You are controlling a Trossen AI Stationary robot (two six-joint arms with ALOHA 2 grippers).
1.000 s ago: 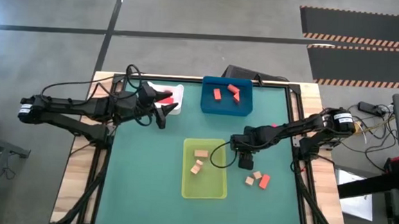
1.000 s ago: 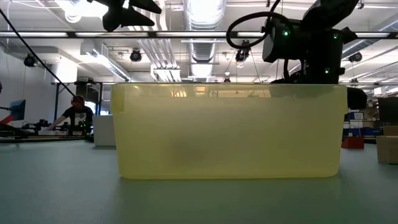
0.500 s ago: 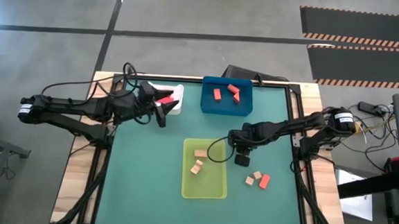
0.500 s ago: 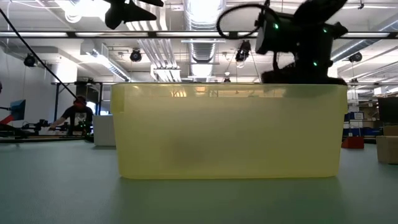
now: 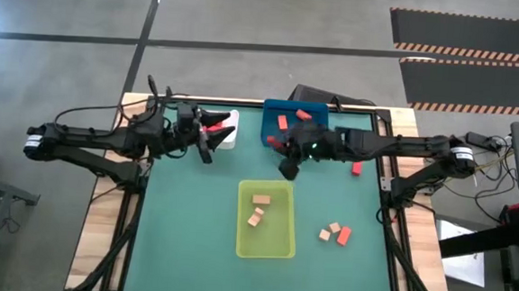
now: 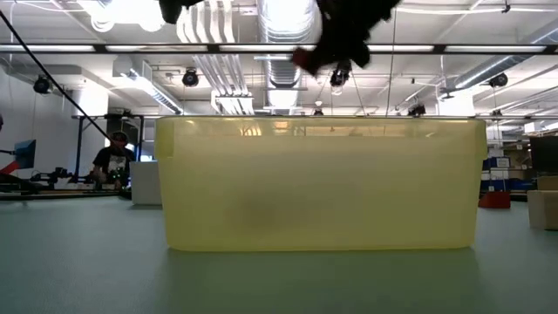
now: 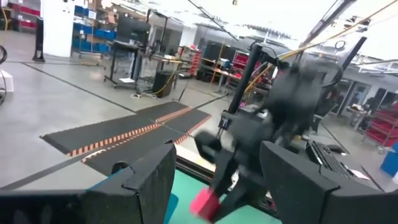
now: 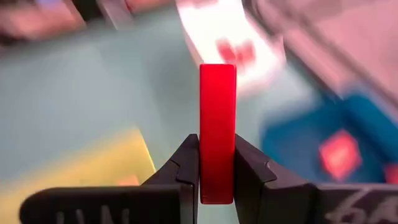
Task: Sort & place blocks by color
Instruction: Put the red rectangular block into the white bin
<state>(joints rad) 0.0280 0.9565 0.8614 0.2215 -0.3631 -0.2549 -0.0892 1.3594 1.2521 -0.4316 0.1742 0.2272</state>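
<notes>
One red block (image 8: pixel 217 130) is now pinched in the right gripper (image 5: pixel 287 166), which a second ago was sitting lower right of centre in the high view, next to the loose blocks on the mat. It has swung up and left, and now hangs just off the lower left corner of the blue bin (image 5: pixel 270 128), between that and the white bin (image 5: pixel 231 130). My read: the pick is done and this is the carry, probably headed for the white bin where red pieces (image 5: pixel 214 124) already sit.

The block itself is bright, saturated red, a flat slab seen edge-on in the right wrist view, standing upright between the two dark fingers and poking well above them. Grip looks centred, no tilt.

Left gripper (image 5: pixel 203 145) is over by the white bin, upper left of the mat, fingers spread wide with nothing in them.

Elsewhere: coral pieces (image 5: pixel 283 122) in the blue bin, tan ones (image 5: pixel 261 200) in the yellow-green bin (image 5: pixel 276 246), and two tan blocks (image 5: pixel 328 230) plus a coral one (image 5: pixel 343 233) waiting at lower right. Another red bit (image 5: pixel 357 168) sits near the right edge.
</notes>
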